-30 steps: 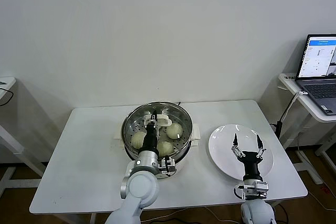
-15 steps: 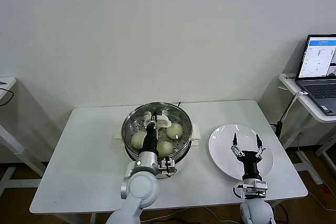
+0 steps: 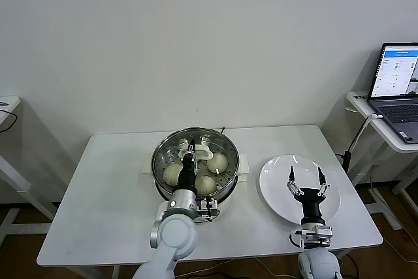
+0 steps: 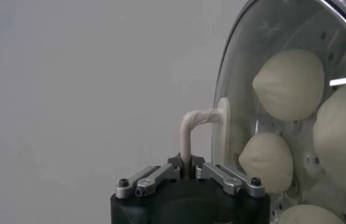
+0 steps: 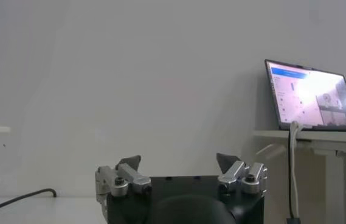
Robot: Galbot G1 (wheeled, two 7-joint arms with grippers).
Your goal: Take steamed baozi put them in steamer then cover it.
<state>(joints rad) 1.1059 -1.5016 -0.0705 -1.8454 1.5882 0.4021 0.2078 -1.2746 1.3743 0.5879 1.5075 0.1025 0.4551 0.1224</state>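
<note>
Left gripper (image 3: pixel 191 151) jaws clamped on cover (image 4: pixel 239 91) handle, glass lid seated over steamer (image 3: pixel 164 148) with baozi (image 3: pixel 217 161) inside, mid-worktop (image 3: pixel 104 187). Right gripper (image 3: pixel 307 176) jaws spread wide, holding nothing, above white plate (image 3: pixel 277 191)

- The left arm (image 3: pixel 175 236) has a rounded silver-grey shell, a white ring at the wrist and a black forearm section beyond it.
- The left pincer (image 4: pixel 189 171) has a black housing with silver metal links and dark screw heads.
- The right pincer (image 3: pixel 307 182) is black with silver links and dark pointed fingers (image 5: pixel 129 163), on a silver-grey wrist.
</note>
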